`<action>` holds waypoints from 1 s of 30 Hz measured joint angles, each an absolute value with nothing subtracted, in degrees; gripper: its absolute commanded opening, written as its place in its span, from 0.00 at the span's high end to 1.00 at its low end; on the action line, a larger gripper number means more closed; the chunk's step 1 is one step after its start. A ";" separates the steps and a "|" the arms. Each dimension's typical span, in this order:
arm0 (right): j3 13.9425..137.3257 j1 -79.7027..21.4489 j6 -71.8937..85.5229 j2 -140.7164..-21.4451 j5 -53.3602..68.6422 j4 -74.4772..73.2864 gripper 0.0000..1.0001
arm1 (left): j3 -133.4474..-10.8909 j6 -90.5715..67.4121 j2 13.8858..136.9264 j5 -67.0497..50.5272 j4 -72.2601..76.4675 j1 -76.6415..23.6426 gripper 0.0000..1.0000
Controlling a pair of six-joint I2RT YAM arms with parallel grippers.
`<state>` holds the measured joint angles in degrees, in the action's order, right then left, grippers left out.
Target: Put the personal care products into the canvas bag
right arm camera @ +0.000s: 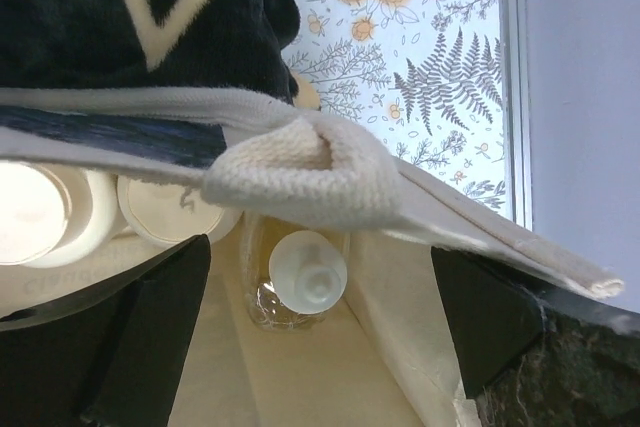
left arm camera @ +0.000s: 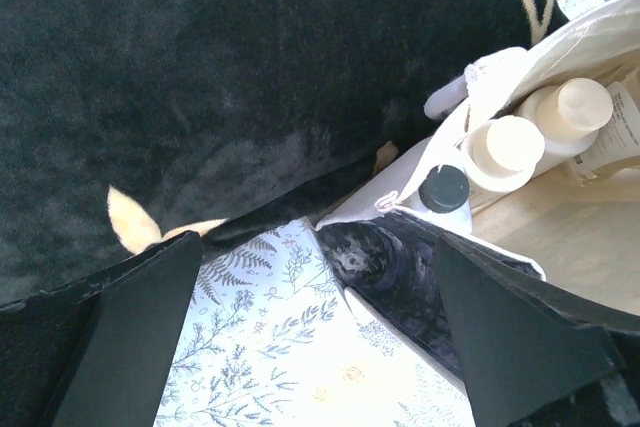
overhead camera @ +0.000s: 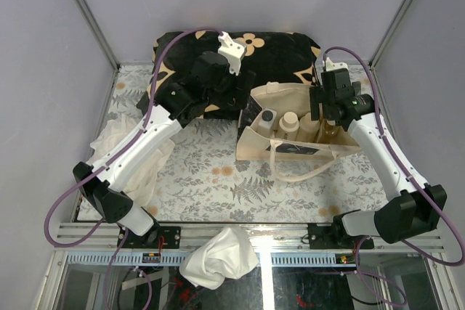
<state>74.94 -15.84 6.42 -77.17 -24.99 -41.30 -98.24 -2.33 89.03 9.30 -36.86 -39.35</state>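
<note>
The canvas bag [overhead camera: 254, 147] lies centre-right on the tabletop [overhead camera: 218, 179]; you see all four bottles [overhead camera: 290, 121] inside it, caps up. Left gripper [left arm camera: 315, 247] and right gripper [right arm camera: 320, 247] jaws stand wide, gripping nothing.

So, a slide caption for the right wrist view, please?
Right gripper, open, over the canvas bag; white-capped amber bottle inside.

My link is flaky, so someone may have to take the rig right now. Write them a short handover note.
Left gripper: jaws open, empty, at the canvas bag's left end.
Right gripper: jaws open, empty, over the bag's right end.
In the bag, caps up: white bottle with dark cap, two cream bottles, amber bottle.
Done: all four products are in.
Left: probably only backing both arms away.
</note>
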 measured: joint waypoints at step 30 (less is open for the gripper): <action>108.22 -14.74 3.40 -83.72 -22.70 -47.81 0.01 | -106.17 -5.72 86.00 8.19 -38.28 -19.94 0.00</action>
